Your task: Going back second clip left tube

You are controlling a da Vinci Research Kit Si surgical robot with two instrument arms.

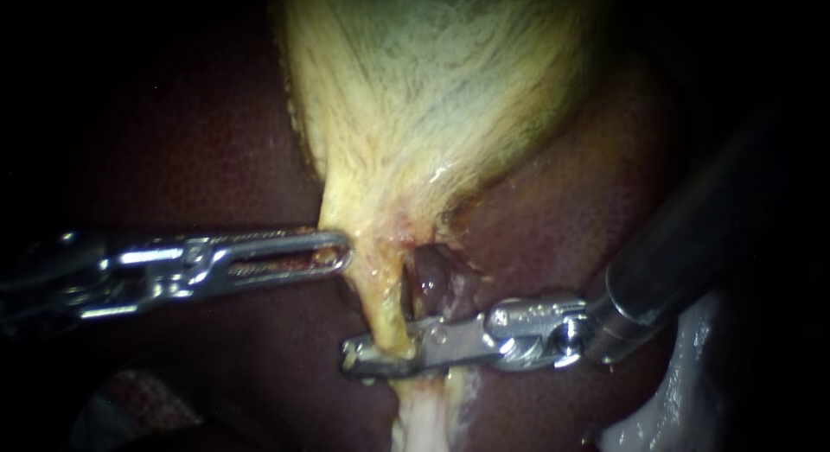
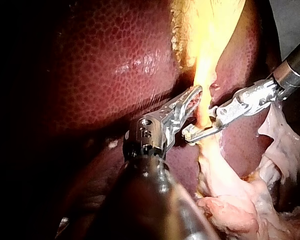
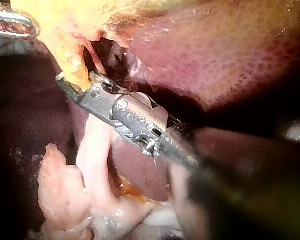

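The pale yellow gallbladder (image 1: 432, 89) narrows downward into a yellow tube (image 1: 380, 301). My left instrument (image 1: 337, 249) comes in level from the left, and its jaws are shut on the gallbladder's edge just above the tube. My right instrument (image 1: 367, 357) reaches in from the right and lies across the tube lower down. Its jaws stand open with the tube between them, as the left wrist view (image 2: 196, 132) also shows. I cannot make out a clip on the tube. In the right wrist view the right instrument's jaws (image 3: 70, 82) sit at the tube's lower end.
Dark red liver (image 1: 173, 141) surrounds the gallbladder on both sides. A dark opening (image 1: 432, 279) lies right of the tube, behind my right instrument. Pale pink loose tissue (image 2: 230, 200) hangs below the tube. The left instrument's tip (image 3: 20, 25) shows beyond the right jaws.
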